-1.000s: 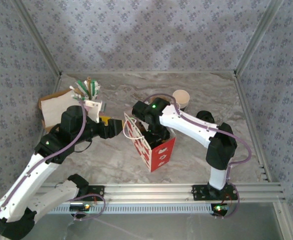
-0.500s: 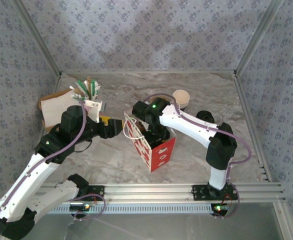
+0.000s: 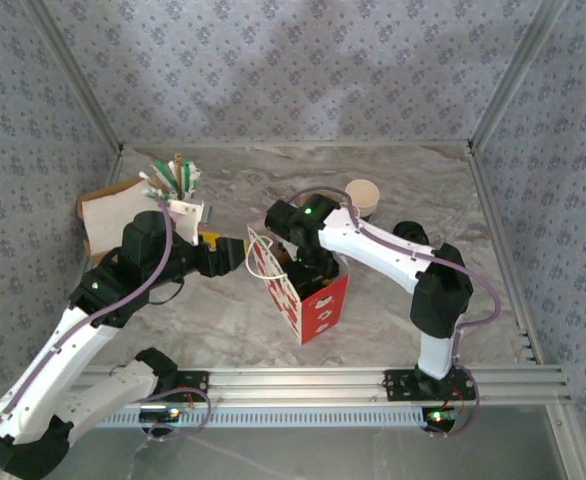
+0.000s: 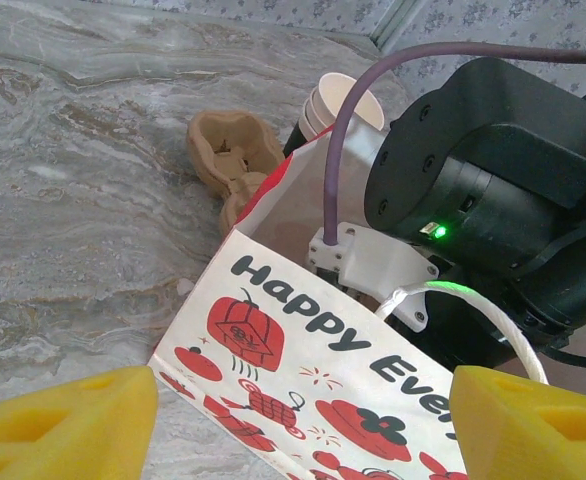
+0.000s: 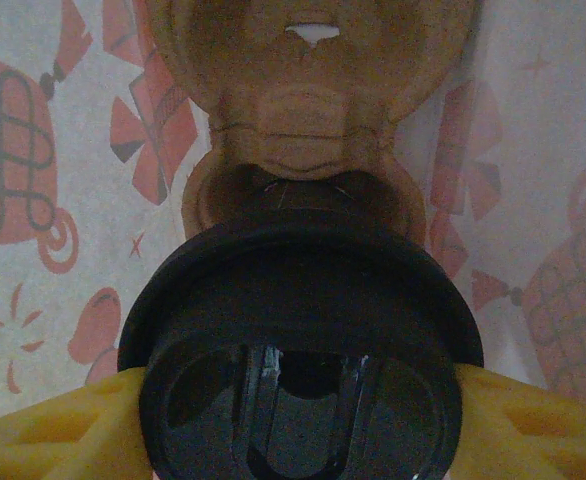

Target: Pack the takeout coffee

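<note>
One lidded black cup [image 5: 303, 300] is down inside the red bag [image 3: 318, 305]. The right pincer [image 5: 298, 425] grips it between its yellow pads. So the job looks nearly done. I think the cup only needs setting down and letting go. The left pincer [image 4: 303, 400] stands wide open by the bag's edge and holds nothing. I count one black cup, one red bag, and two pincers. A stack of pale cups [image 3: 363, 197] stands on the tabletop [image 3: 423, 190], and one brown cup holder [image 4: 233, 160] lies behind the bag.

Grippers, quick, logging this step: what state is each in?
Left gripper: open, facing the red bag.
Right gripper: closed on the takeout coffee.
</note>
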Controlling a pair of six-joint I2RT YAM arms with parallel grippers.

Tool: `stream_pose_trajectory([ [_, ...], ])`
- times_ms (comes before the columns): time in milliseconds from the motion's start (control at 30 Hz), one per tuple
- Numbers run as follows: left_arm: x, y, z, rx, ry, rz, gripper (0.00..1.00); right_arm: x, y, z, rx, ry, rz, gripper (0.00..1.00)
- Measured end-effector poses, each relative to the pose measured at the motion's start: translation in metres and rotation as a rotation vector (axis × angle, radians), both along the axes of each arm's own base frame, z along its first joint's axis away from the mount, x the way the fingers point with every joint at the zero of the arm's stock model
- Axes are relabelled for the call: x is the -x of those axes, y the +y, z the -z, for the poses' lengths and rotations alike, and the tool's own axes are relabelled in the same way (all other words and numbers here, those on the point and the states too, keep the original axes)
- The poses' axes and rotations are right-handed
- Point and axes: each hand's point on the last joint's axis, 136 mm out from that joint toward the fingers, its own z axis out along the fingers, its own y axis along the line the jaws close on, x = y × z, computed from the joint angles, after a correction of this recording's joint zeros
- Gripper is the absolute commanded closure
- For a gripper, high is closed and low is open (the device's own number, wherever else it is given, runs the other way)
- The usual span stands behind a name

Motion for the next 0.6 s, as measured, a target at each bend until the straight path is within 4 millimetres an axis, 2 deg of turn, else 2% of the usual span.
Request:
stream_pose_trajectory([
  [600,-0.0009,-0.0001,0.0013,-0.001,0.000,-0.003,0.23,-0.0037,0.0013,0.0054,-0.021,0.004,0.011,0.37],
])
